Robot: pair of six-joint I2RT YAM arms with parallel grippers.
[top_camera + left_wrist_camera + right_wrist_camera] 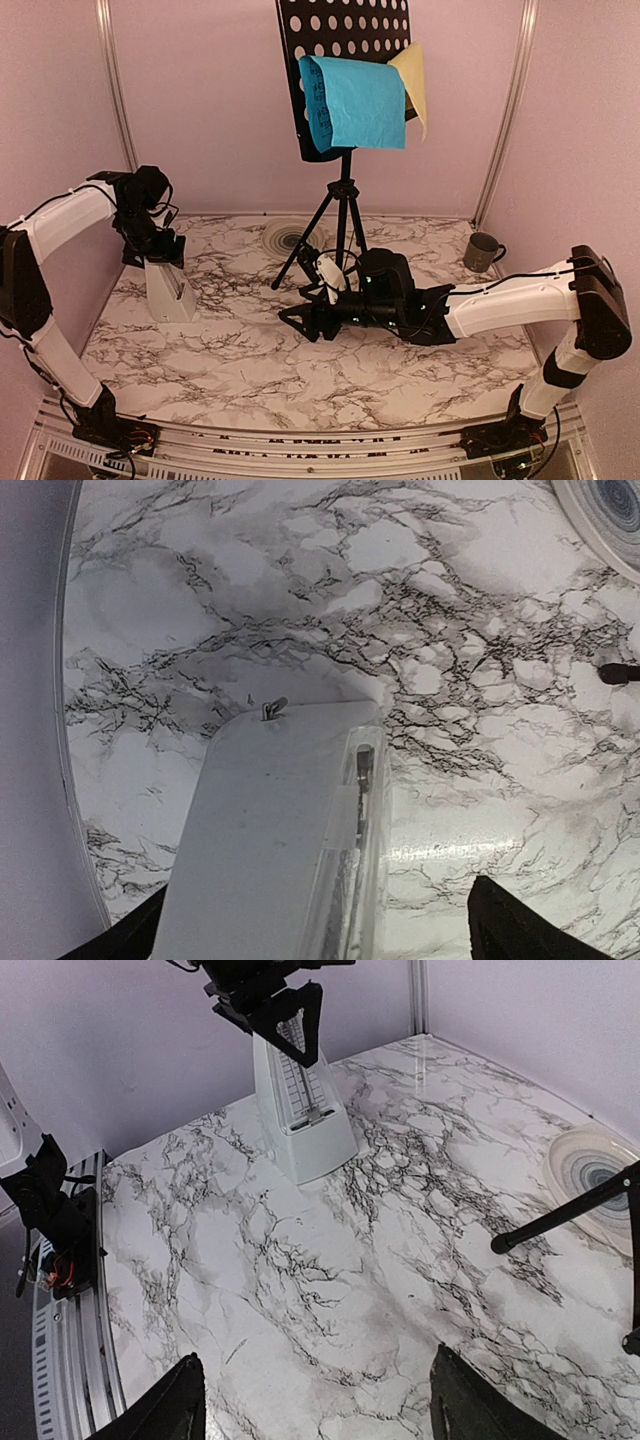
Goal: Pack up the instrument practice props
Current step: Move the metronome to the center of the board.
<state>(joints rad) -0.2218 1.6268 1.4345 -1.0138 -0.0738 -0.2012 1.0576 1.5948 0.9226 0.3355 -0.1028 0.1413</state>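
Note:
The black hole-punched music stand (345, 30) stands on tripod legs (340, 225) at the back centre. A blue page (355, 100) and a yellow page (415, 80) hang on it. The white pyramid metronome (170, 290) stands upright at the left. My left gripper (155, 250) is open right over its top. In the left wrist view, the fingers (505, 930) straddle the metronome (280, 830) with a gap on the right side. My right gripper (298, 320) is open and empty, well above the table's middle. From the right wrist view, the metronome (300, 1110) is far ahead.
A round plate with grey rings (285, 238) lies by the tripod's left leg and shows in the right wrist view (590, 1175). A dark mug (483, 252) stands at the back right. One tripod foot (615, 672) rests right of the metronome. Pink walls enclose the marble table (230, 370).

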